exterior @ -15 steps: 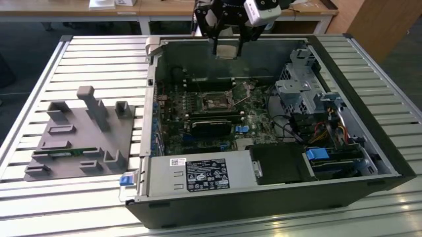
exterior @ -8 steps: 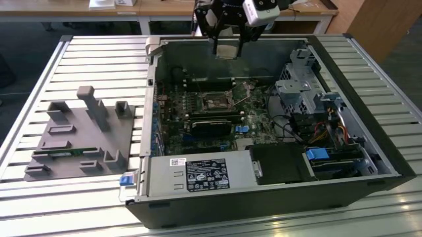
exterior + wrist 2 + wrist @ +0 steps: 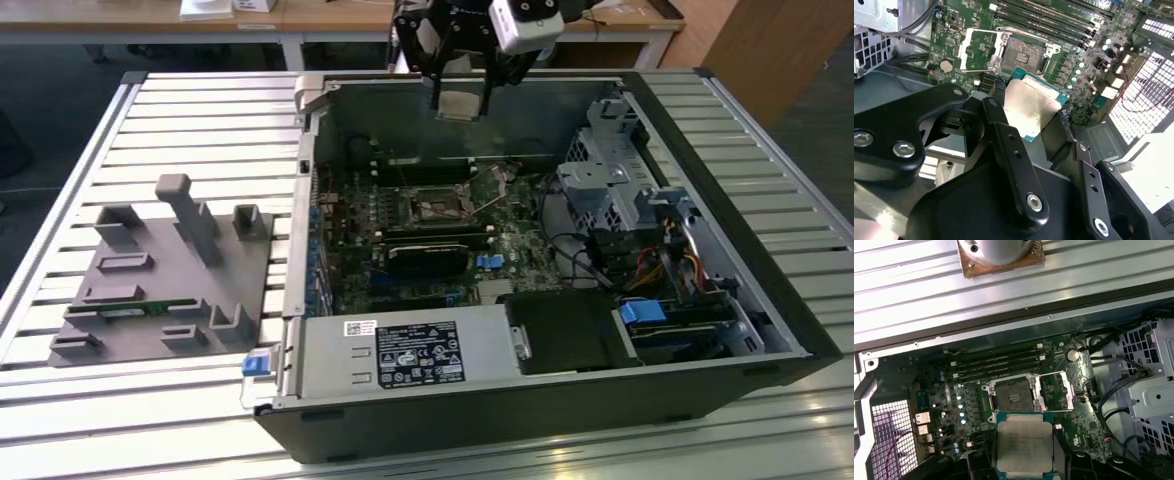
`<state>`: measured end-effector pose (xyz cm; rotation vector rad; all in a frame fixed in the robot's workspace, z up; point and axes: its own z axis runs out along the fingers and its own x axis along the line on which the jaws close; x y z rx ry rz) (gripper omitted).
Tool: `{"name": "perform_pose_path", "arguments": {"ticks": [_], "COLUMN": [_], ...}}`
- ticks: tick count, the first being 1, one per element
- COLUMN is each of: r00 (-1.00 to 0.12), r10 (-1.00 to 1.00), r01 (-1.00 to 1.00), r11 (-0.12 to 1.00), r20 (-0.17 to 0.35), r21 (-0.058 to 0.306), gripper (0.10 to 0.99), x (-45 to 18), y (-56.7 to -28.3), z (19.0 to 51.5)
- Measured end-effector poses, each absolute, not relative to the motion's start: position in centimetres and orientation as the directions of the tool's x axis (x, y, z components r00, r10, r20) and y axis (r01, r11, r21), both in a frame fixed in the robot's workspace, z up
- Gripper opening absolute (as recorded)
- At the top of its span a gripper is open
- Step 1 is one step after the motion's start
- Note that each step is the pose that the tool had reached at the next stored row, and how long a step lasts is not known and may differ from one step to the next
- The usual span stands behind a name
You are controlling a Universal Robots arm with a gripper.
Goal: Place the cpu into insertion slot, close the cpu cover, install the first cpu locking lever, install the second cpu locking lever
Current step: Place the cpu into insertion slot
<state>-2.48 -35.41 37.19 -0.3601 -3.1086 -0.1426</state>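
My gripper (image 3: 458, 98) hangs above the motherboard in the open computer case (image 3: 310, 150), shut on the cpu (image 3: 457, 104). In both wrist views the cpu (image 3: 1030, 102) (image 3: 1024, 445) is a flat square chip with a silver top and a green edge, clamped between the black fingers (image 3: 1000, 107). Below and ahead of it, the insertion slot (image 3: 434, 207) (image 3: 1026, 52) (image 3: 1011, 395) lies uncovered on the motherboard, a dark square in a metal rim. The cpu cover (image 3: 979, 47) (image 3: 1056, 392) is swung open beside the slot. A thin lever (image 3: 494, 205) stands raised next to the socket.
Long memory slots (image 3: 996, 365) run beside the socket. A black card (image 3: 427, 255) lies across the board in front of it. A drive cage with cables (image 3: 627, 200) and a power supply (image 3: 400, 355) fill the case. A grey fixture (image 3: 167, 275) stands on the slatted table at the exterior view's left.
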Motion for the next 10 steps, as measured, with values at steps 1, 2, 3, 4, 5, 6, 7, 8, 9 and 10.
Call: {"name": "perform_pose_path", "arguments": {"ticks": [1, 2, 3, 4, 5, 6, 7, 8, 9, 10], "r00": [-0.973, -0.972, -0.971, -0.970, -0.969, -0.968, -0.967, -0.967, -0.966, -0.965], "r10": [0.231, 0.235, 0.238, 0.242, 0.245, 0.249, 0.252, 0.256, 0.259, 0.262], "r01": [0.232, 0.236, 0.239, 0.242, 0.246, 0.250, 0.253, 0.256, 0.260, 0.263], "r11": [0.969, 0.968, 0.967, 0.966, 0.965, 0.964, 0.963, 0.962, 0.962, 0.961], "r20": [0.019, 0.019, 0.019, 0.019, 0.019, 0.019, 0.019, 0.019, 0.019, 0.019], "r21": [0.089, 0.089, 0.089, 0.089, 0.089, 0.089, 0.089, 0.089, 0.089, 0.089], "gripper": [0.541, 0.541, 0.541, 0.541, 0.541, 0.541, 0.541, 0.541, 0.541, 0.541], "x": [-2.48, -2.48, -2.48, -2.48, -2.48, -2.48, -2.48, -2.48, -2.48, -2.48], "y": [-35.41, -35.41, -35.41, -35.41, -35.41, -35.41, -35.41, -35.40, -35.40, -35.40], "z": [37.19, 37.19, 37.19, 37.19, 37.18, 37.18, 37.18, 37.17, 37.17, 37.17]}}
